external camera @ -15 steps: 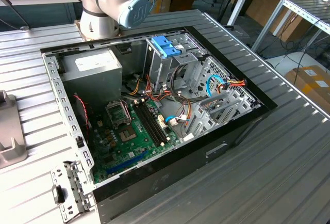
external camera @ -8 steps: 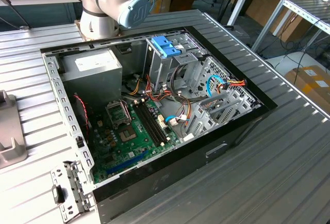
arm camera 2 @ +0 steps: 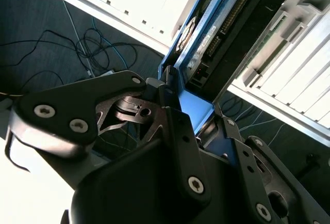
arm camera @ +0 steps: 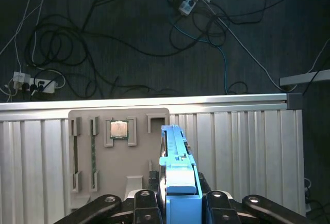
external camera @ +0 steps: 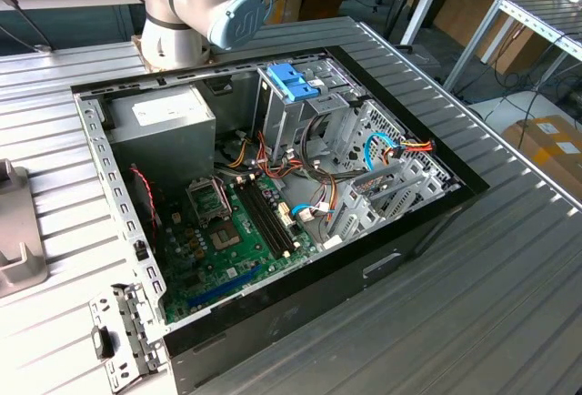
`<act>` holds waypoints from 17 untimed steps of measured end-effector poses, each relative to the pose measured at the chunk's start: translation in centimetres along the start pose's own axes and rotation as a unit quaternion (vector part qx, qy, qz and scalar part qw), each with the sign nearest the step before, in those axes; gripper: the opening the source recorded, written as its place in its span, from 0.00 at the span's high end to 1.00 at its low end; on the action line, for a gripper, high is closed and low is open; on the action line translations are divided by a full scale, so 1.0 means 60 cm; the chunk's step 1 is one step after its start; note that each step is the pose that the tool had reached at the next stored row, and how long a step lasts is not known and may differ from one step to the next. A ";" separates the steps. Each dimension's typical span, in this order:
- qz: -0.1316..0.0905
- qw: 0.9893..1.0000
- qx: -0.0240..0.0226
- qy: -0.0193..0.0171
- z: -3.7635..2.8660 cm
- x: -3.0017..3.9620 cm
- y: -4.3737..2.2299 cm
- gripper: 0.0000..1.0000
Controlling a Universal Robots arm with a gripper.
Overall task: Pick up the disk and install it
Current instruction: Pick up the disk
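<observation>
Ribbed grey metal table point(external camera: 509, 304). Carries an open computer case point(external camera: 300, 322) lying on its side, a loose perforated bracket point(external camera: 123, 340) just beside the case's near corner, and the robot arm's base point(external camera: 173, 45) at the far edge. In the first wrist view, also bears a beige fixture plate point(arm camera: 118, 172).

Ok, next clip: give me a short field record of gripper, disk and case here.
gripper: shut on the disk
disk: held edge-on by its blue bracket, grey tray behind it in the first wrist view
tray: holds a processor chip and a memory stick
computer case: open, lying on the ribbed table
stage: disk in gripper, not yet in case
</observation>
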State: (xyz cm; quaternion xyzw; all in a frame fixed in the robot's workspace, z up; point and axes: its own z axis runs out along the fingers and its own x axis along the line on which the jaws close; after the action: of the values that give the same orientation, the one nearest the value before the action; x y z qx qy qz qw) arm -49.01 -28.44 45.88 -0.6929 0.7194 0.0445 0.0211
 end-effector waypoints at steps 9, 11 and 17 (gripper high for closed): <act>0.000 1.000 0.000 -0.001 -0.012 -0.001 0.000 0.63; 0.000 1.000 0.000 -0.001 -0.014 -0.001 0.000 0.63; 0.000 1.000 0.000 -0.001 -0.022 -0.002 0.001 0.63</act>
State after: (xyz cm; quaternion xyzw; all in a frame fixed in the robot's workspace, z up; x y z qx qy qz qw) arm -49.01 -28.44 47.22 -0.6929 0.7193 0.0450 0.0217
